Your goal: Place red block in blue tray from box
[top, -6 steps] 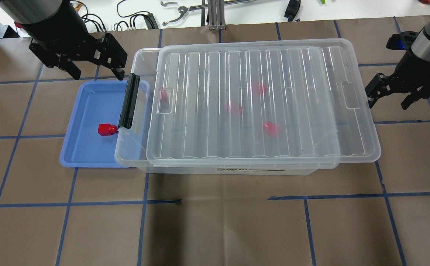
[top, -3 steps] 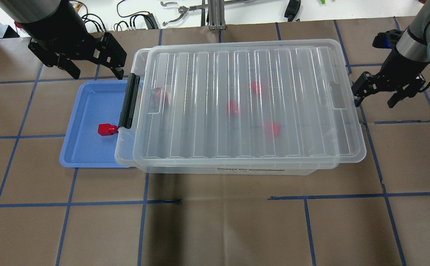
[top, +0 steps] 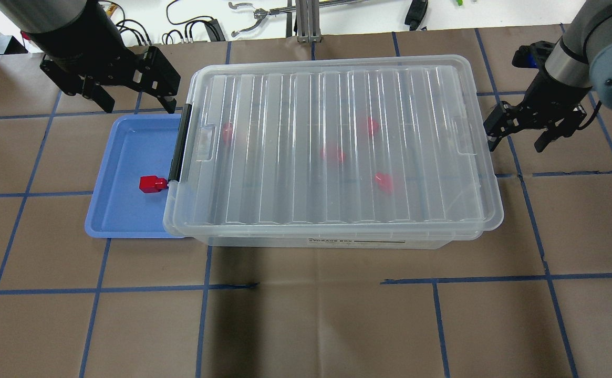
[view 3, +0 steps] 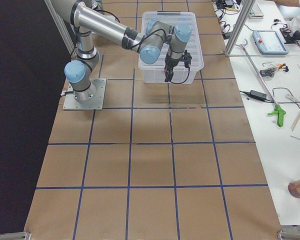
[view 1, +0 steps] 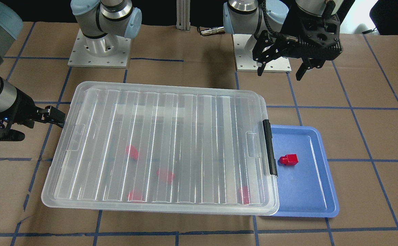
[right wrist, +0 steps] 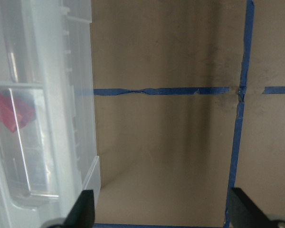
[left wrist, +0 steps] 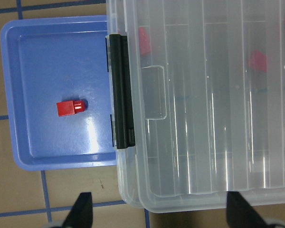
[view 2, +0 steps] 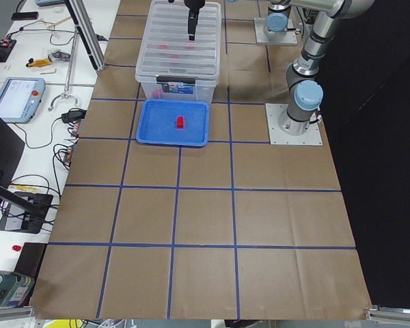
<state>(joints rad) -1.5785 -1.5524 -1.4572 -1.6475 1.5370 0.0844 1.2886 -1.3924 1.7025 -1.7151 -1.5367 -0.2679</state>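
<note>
One red block (top: 152, 184) lay on its side in the blue tray (top: 122, 215), near the middle of the tray and apart from both grippers. The tray sat on the table (top: 306, 325) toward the robot's left end. The clear box stood just beside it, and from above its overhanging rim covered the tray's near edge. A ribbed lid (top: 337, 94) lay flat across the whole box, and a black latch clip (top: 179, 144) stood at the end facing the tray. Four more red blocks (top: 332, 154) showed dimly through the lid, scattered over the box floor. The left gripper (top: 138, 105) hung above the tray's far edge near the box corner, its fingers spread wide and holding nothing. The right gripper (top: 515, 146) hovered at the opposite end of the box, also spread and empty. One of its fingers was just beside the lid's end edge; whether it touched could not be told.
</note>
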